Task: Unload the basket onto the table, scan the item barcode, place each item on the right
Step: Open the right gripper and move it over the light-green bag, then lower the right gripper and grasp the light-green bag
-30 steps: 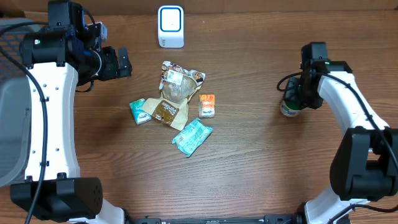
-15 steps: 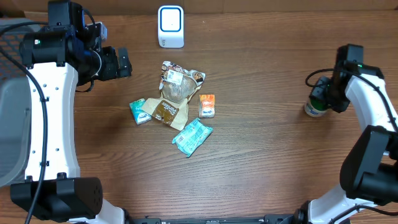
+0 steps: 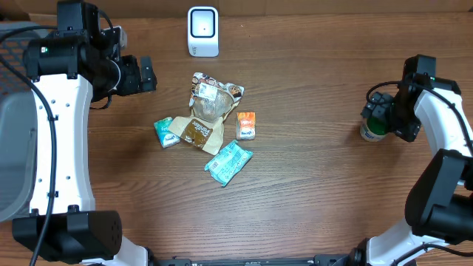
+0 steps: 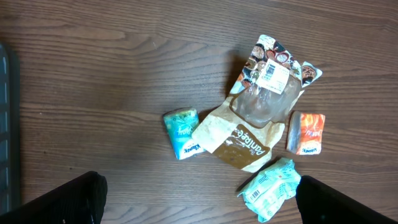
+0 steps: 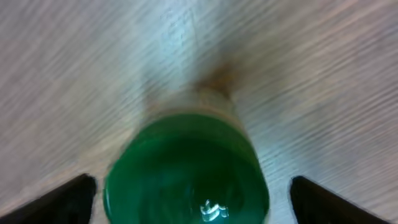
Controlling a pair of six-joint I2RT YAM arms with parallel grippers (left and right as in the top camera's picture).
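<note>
Right gripper (image 5: 193,199) wide around the green-capped bottle (image 5: 186,165); left gripper (image 4: 205,199) wide above packets (image 4: 239,140).

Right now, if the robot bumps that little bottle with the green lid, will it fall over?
Probably it could tip: the bottle stands upright and looks narrow. Once down, its round body would likely roll across the table. The smooth green lid may feel slippery.

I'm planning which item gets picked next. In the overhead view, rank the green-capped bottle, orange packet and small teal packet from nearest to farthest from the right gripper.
1. The green-capped bottle, directly under the right gripper, at the far right of the table.
2. The orange packet, mid-table.
3. The small teal packet, farther left, beyond the brown pouch.
</note>
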